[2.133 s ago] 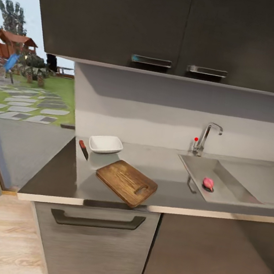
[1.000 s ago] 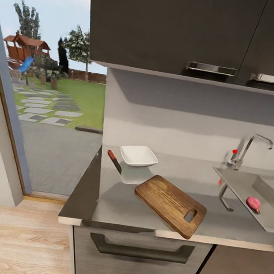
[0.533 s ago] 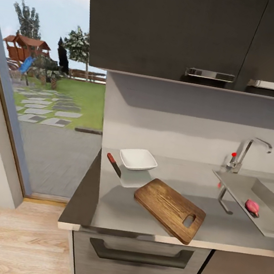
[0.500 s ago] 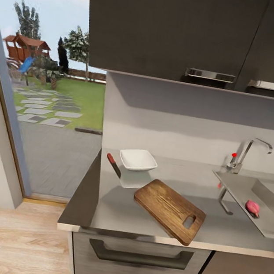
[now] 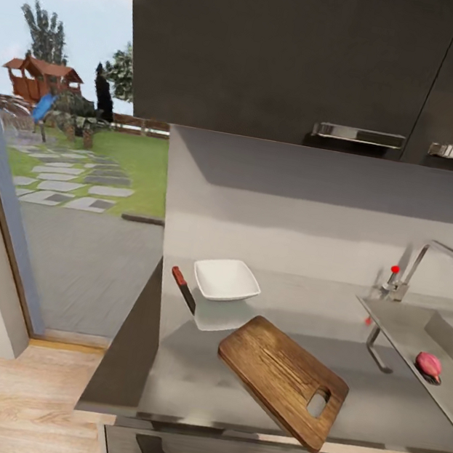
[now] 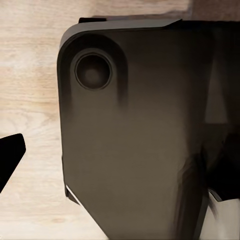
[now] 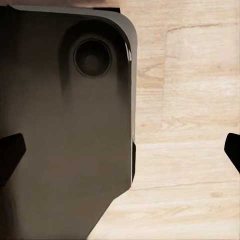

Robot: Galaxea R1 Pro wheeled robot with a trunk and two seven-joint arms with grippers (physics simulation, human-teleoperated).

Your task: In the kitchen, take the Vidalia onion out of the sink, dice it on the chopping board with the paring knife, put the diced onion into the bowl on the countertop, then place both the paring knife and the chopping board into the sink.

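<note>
Closer now, the camera has advanced; nothing on the smooth grey countertop (image 5: 256, 401) has shifted. Brown wooden chopping board (image 5: 281, 378) overhangs its front edge, white square bowl (image 5: 226, 279) and red-handled paring knife (image 5: 183, 288) behind. Pink onion (image 5: 428, 364) sits in the steel sink (image 5: 415, 335). Right gripper (image 7: 122, 150) fingertips stand wide apart; left gripper's (image 6: 10, 157) state is unclear.

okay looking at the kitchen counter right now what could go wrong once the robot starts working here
The brown wooden chopping board sticks out past the grey countertop's front edge, so a nudge might tip it off. The red-handled paring knife lies near the counter's left end beside the white square bowl; a sloppy reach could push either off.
</note>
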